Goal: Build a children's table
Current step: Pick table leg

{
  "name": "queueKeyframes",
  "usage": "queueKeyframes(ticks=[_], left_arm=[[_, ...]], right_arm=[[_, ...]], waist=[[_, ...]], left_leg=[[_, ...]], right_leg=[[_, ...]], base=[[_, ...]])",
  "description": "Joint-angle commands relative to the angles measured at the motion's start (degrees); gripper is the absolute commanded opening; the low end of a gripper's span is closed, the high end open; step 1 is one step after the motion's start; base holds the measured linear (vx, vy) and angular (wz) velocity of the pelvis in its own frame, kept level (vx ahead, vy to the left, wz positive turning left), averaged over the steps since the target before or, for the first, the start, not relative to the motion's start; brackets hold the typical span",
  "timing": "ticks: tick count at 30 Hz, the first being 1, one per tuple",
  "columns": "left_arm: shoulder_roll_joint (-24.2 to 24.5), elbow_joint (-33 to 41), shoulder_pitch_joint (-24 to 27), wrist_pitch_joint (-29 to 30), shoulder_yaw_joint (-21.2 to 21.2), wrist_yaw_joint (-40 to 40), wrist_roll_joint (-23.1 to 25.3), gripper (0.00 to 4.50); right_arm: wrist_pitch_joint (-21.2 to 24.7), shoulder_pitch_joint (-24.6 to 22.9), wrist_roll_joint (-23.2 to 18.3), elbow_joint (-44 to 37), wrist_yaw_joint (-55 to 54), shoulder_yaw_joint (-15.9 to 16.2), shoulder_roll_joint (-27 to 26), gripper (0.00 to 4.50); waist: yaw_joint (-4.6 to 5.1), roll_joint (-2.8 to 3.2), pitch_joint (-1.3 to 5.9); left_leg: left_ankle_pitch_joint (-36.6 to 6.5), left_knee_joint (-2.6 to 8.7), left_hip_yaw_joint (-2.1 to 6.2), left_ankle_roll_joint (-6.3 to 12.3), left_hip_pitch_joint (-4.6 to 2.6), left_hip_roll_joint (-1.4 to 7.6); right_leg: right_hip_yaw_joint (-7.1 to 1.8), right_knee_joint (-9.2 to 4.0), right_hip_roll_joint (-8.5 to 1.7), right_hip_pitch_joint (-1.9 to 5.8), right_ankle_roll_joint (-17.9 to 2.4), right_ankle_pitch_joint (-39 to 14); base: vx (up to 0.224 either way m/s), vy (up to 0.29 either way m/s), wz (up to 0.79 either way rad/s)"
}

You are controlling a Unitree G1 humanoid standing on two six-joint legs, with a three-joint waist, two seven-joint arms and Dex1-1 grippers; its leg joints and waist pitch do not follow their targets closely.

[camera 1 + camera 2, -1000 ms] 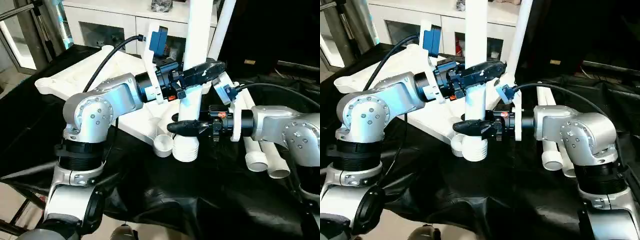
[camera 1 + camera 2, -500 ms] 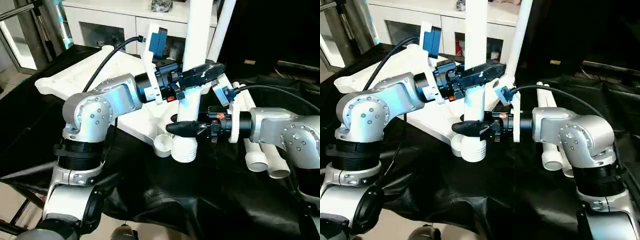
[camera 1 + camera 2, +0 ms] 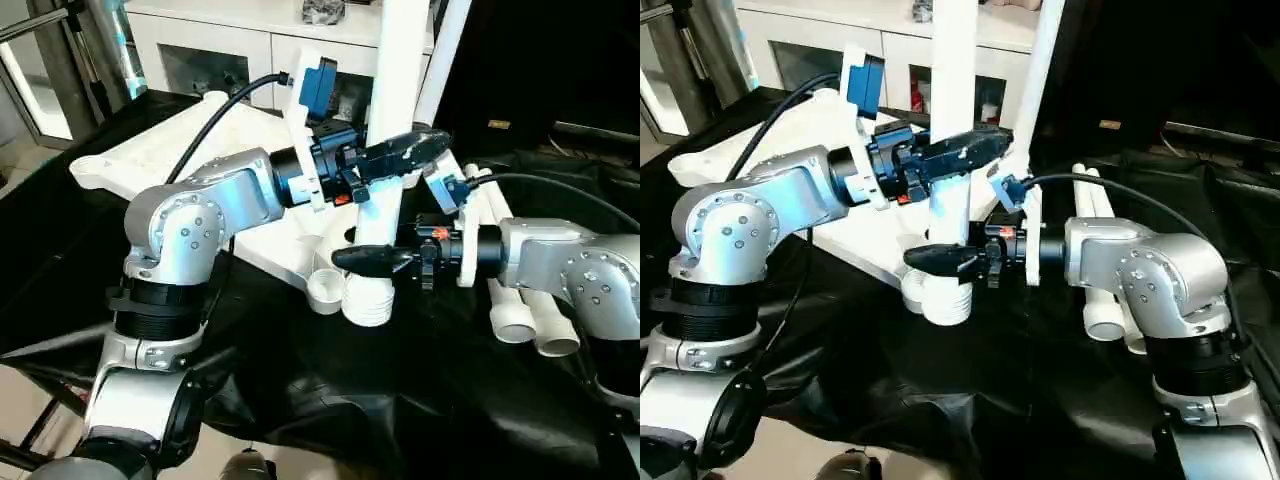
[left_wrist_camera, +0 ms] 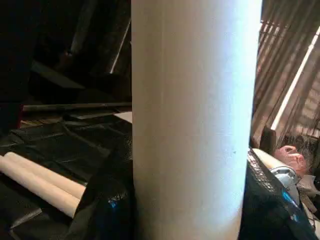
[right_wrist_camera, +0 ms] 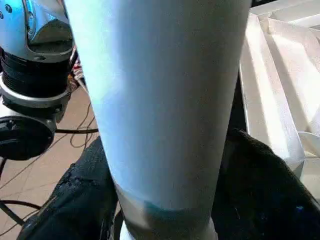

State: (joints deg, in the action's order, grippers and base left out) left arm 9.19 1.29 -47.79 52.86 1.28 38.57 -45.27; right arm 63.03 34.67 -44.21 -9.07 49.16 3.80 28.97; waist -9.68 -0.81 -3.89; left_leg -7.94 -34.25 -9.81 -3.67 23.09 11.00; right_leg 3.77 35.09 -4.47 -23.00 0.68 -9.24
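Barely anything had shifted since a second earlier: the right gripper (image 3: 365, 258) sat a touch further in around the base of the upright leg (image 3: 385, 150), its black fingers straddling the tube just above the ribbed end; whether they pinched it or stood slack could not be told. That ribbed end stood right beside the near corner socket (image 3: 325, 290) of the tabletop (image 3: 165, 150), which lay ribbed side up on the black cloth (image 3: 400, 400). Higher on the same leg, the left gripper (image 3: 405, 152) was clamped on the tube. Two spare legs (image 3: 525, 315) lay side by side beside the right forearm. Farther back, another leg (image 3: 440, 55) rose slanted from the tabletop's far side.
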Motion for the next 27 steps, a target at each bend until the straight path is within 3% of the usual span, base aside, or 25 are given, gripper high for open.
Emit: queueKeyframes(ticks=[1,13,21,27], left_arm=[[-0.17,0.99,-1.86,-0.10,-0.25,0.63,-0.45,1.83],[-0.04,0.89,-1.92,-0.33,-0.36,0.90,-0.51,1.83],[0.12,0.97,-1.89,-0.47,-0.58,1.08,-0.27,1.83],[0.15,1.17,-1.75,-0.58,-0.69,1.19,-0.19,1.83]], right_arm=[[0.14,-0.65,0.53,-1.05,-0.21,0.44,0.94,3.07],[0.15,-0.70,0.31,-1.06,-0.22,0.32,0.87,3.07],[0.13,-0.47,0.16,-0.34,-0.73,-0.15,0.45,2.29],[-0.24,-0.37,0.86,0.02,-1.30,0.05,0.40,1.99]], waist=[[0.06,0.10,4.76],[0.08,0.07,4.76],[0.08,0.12,4.76],[0.10,0.10,4.76]], left_leg=[[-17.82,4.02,0.79,-3.71,-1.92,1.71],[-17.79,3.98,0.78,-3.64,-1.91,1.71],[-17.81,4.00,0.83,-3.65,-1.87,1.71],[-17.90,4.01,0.80,-3.67,-1.90,1.71]], right_leg=[[-1.98,-4.81,-3.62,2.16,-6.03,-21.53],[-1.97,-4.82,-3.63,2.13,-6.03,-21.82],[-1.95,-4.84,-3.65,2.13,-5.84,-22.11],[-1.98,-4.84,-3.64,2.10,-5.90,-21.94]], base=[[0.000,0.000,0.00],[0.000,0.000,0.00],[0.000,0.000,0.00],[0.000,0.000,0.00]])
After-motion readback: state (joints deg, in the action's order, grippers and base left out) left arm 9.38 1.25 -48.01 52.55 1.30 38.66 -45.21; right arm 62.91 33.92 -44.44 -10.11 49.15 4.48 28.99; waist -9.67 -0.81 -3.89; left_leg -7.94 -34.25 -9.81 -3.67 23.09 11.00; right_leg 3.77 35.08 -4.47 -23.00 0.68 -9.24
